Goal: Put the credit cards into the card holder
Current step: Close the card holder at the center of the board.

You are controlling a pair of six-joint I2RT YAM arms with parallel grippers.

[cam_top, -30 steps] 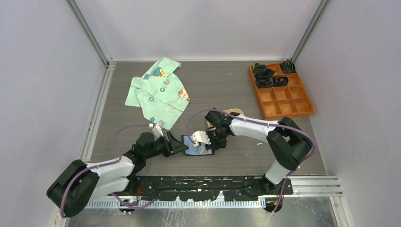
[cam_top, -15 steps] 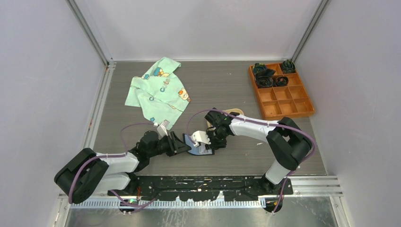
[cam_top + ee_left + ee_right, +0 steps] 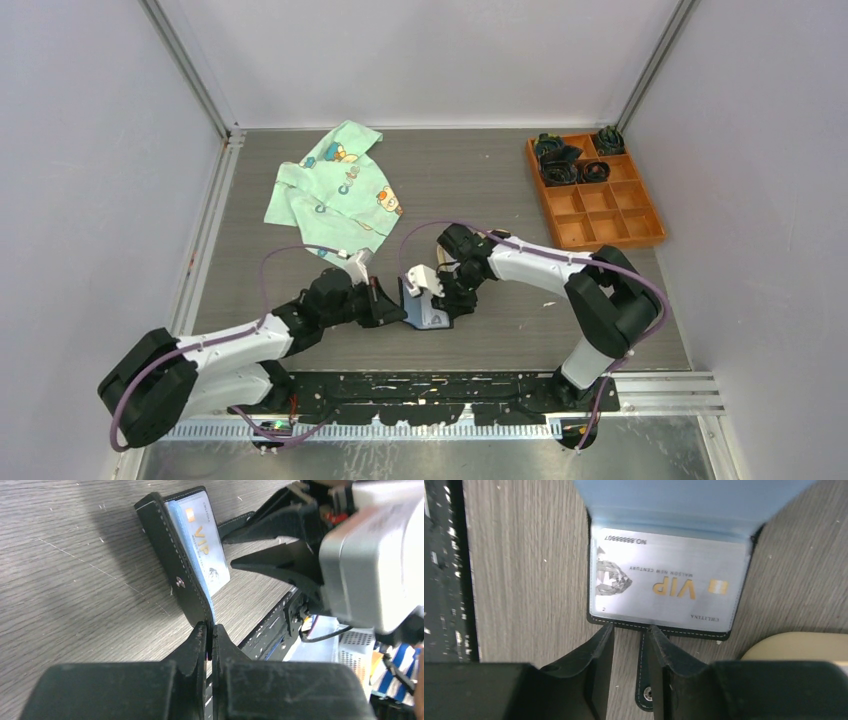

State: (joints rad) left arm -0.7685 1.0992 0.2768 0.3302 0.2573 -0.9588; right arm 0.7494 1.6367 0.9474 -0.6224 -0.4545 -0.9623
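Left gripper (image 3: pixel 210 630) has pushed in toward the middle of the desk (image 3: pixel 480 190) since a second ago. Its jaws have gone from part-open to pinched together, right at the lower corner of the card holder (image 3: pixel 170 560) flap. That black flap now stands up on edge, steeper than before, with a pale blue sleeve behind it. Holder sits centre-front between the two arms.

One credit card (image 3: pixel 669 587) is in the flat half, silver with "VIP" and a diamond print, under the clear pocket.

Right gripper (image 3: pixel 630 630) has tilted a little. Its jaws have a narrow gap and sit at the holder's near edge, with the snap tab (image 3: pixel 646 690) lying between them; can't tell if they press it.

Beige tray (image 3: pixel 799 647) just beside the holder. Green printed shirt (image 3: pixel 335 190) back left, orange divided box (image 3: pixel 600 200) back right.
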